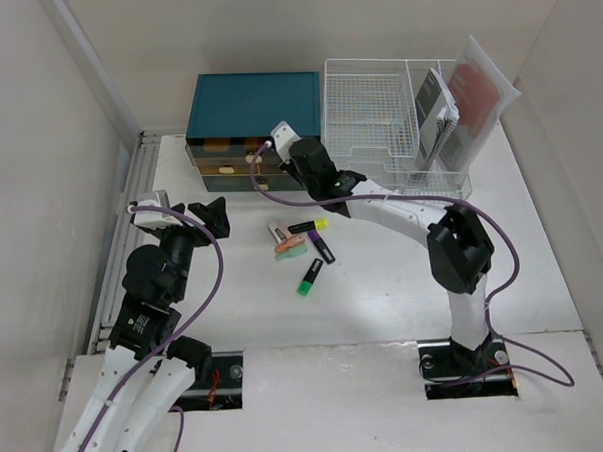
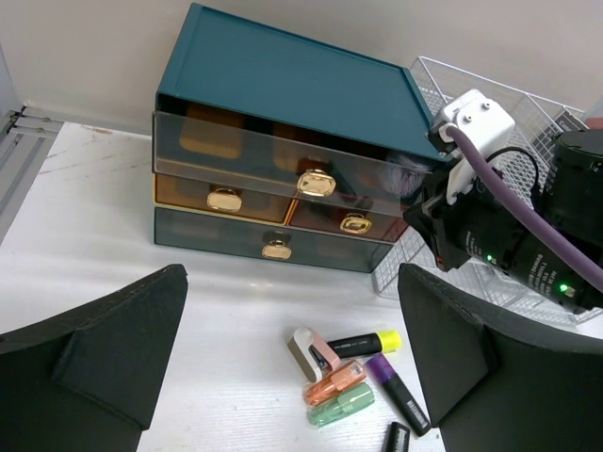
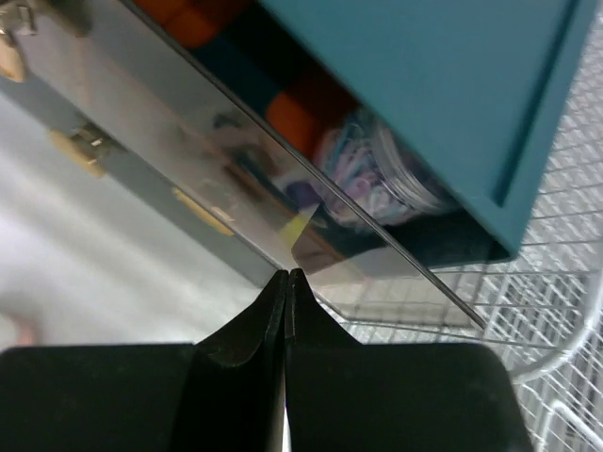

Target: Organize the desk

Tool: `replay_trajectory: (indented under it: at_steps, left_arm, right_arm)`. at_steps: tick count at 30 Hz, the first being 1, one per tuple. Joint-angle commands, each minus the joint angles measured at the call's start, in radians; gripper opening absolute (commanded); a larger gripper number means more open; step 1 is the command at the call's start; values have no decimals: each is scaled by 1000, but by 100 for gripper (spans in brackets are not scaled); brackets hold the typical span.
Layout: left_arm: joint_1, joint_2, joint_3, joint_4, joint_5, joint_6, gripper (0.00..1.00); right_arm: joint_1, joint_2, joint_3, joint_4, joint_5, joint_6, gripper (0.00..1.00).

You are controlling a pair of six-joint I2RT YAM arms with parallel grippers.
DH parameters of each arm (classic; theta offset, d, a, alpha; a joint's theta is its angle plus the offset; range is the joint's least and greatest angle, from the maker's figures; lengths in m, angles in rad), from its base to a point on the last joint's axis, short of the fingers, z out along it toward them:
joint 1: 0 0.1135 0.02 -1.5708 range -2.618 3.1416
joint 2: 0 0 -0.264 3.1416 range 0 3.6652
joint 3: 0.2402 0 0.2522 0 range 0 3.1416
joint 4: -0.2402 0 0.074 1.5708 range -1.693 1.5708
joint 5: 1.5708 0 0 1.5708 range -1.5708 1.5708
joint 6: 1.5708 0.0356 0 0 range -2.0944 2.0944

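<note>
The white desk (image 1: 384, 282) holds a teal drawer box (image 1: 251, 103) at the back. Loose in the middle lie a pink-and-white stapler (image 2: 314, 352) and yellow (image 2: 363, 344), orange (image 2: 334, 383), pale green (image 2: 341, 404) and purple (image 2: 400, 394) highlighters. A green-capped marker (image 1: 309, 277) lies nearer. My left gripper (image 1: 213, 216) is open and empty, left of this pile; it frames the pile in the left wrist view (image 2: 292, 311). My right gripper (image 3: 285, 276) is shut and empty, its tip at the right end of the clear top drawer front (image 3: 236, 179).
A white wire-mesh rack (image 1: 377, 113) stands right of the drawer box, with notebooks (image 1: 437, 110) upright in its right part. The drawers have gold handles (image 2: 316, 183). Walls close the left, back and right sides. A metal rail (image 1: 130, 203) runs along the left edge.
</note>
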Motion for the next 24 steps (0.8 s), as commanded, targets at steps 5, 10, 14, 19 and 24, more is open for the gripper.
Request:
replay_trajectory:
  at_steps: [5,10,14,19,24]
  left_arm:
    - [2,-3,0,35,-12,2,92]
    - [2,-3,0,35,-12,2,92]
    - [2,-3,0,35,-12,2,92]
    - [2,6,0,35,-12,2,92]
    - [2,63,-10,58,37,2,95]
  right_arm:
    - [-9,1,42,233,180,-42,0]
    - [1,20,13,331,231,-104,0]
    - [1,20,-10,367,240,-124,0]
    - [11,-40,-80,367,192,-124,0]
    - [47,-231,-162,73,-267,-187,8]
